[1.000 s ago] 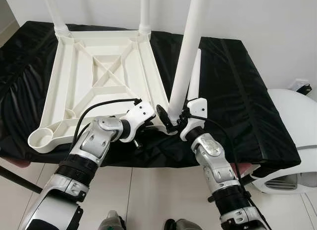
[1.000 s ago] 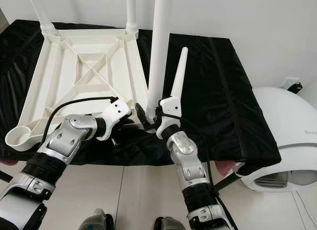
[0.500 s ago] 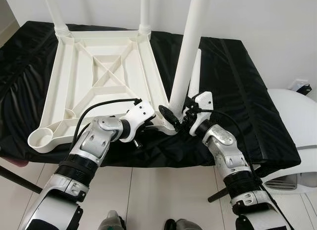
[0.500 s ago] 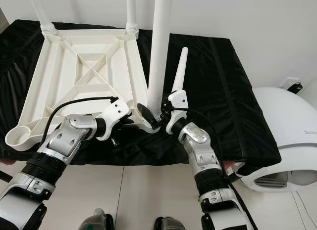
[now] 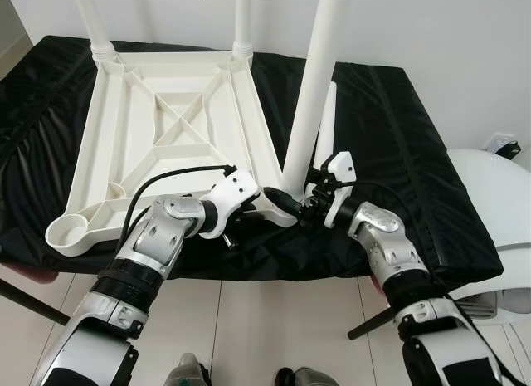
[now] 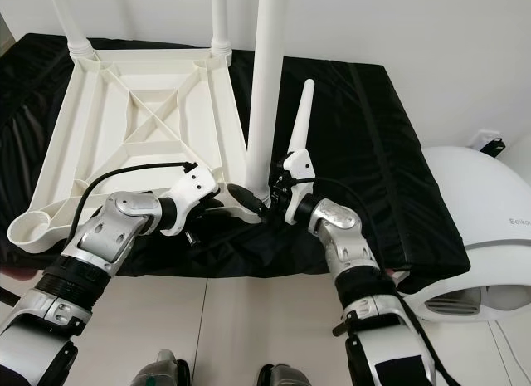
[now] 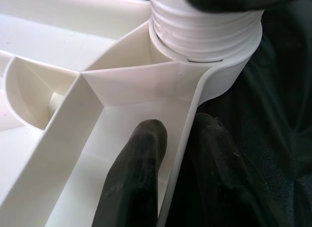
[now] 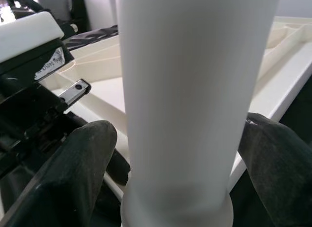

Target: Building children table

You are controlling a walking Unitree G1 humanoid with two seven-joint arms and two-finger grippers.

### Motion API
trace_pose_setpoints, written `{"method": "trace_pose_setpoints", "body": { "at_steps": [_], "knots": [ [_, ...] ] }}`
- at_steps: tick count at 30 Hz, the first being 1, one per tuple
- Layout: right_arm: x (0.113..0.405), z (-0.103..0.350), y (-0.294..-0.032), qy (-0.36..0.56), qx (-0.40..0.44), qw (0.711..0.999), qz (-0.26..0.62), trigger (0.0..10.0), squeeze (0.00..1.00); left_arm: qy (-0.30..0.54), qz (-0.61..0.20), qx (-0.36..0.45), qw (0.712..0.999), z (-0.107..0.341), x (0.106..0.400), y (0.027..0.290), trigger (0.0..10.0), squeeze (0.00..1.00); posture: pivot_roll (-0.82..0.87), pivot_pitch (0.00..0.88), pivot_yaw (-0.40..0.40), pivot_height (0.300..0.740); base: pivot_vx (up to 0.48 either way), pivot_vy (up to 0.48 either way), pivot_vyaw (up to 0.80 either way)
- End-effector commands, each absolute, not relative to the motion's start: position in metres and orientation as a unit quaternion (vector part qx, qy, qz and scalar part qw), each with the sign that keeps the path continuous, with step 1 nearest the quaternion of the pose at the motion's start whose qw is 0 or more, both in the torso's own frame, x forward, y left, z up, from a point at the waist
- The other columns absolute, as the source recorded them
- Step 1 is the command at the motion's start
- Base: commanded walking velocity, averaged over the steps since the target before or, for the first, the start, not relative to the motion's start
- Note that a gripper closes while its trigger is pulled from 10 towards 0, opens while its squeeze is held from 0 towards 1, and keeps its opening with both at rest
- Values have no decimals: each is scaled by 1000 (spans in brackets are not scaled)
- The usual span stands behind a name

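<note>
The white table top (image 5: 166, 129) lies upside down on a black cloth (image 5: 398, 153). An upright white leg (image 5: 319, 70) stands in its near right corner socket. My right gripper (image 5: 290, 202) is open around this leg just above its base; in the right wrist view the fingers (image 8: 73, 173) sit on either side of the leg (image 8: 185, 100). My left gripper (image 5: 253, 205) is shut on the table top's rim beside that corner, one finger (image 7: 134, 178) inside the rim and one outside, below the threaded leg base (image 7: 204, 34). A loose leg (image 6: 300, 120) lies on the cloth behind.
Two more legs (image 5: 90, 21) (image 5: 241, 17) stand in the far corners. The near left corner socket (image 5: 70, 231) is open. A white rounded appliance (image 5: 489, 203) stands on the floor at the right. Tiled floor lies below the table edge.
My right forearm and elbow have swung out to the right around the upright leg, while its gripper stayed at the leg's base. The left arm has not moved.
</note>
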State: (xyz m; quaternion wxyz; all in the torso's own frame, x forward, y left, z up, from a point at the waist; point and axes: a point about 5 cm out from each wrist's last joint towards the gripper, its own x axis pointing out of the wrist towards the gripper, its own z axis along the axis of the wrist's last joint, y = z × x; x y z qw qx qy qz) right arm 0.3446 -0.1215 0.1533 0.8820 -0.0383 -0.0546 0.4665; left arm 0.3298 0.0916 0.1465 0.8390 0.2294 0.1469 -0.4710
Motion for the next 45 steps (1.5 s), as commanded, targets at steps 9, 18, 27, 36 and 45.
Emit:
{"method": "trace_pose_setpoints", "body": {
  "at_steps": [9, 18, 27, 36, 45],
  "knots": [
    [353, 157, -134, -36, -40, 868, 494, 10000, 0, 107, -454, 250, 849, 162, 332, 91, 10000, 0, 85, 62, -41, 740, 0, 0, 0],
    [359, 162, -136, -29, -37, 854, 518, 10000, 0, 110, -462, 250, 844, 159, 328, 90, 10000, 0, 90, 68, -40, 740, 0, 0, 0],
    [360, 162, -133, -19, -36, 839, 542, 10000, 0, 111, -467, 251, 841, 159, 326, 90, 10000, 0, 94, 75, -39, 740, 0, 0, 0],
    [360, 162, -132, -15, -35, 830, 557, 3922, 0, 110, -468, 251, 840, 160, 325, 89, 10000, 0, 95, 77, -43, 740, 0, 0, 0],
    [359, 161, -131, -14, -30, 822, 569, 0, 0, 109, -468, 252, 840, 160, 325, 89, 10000, 0, 97, 70, -47, 740, 0, 0, 0]
  ]
}}
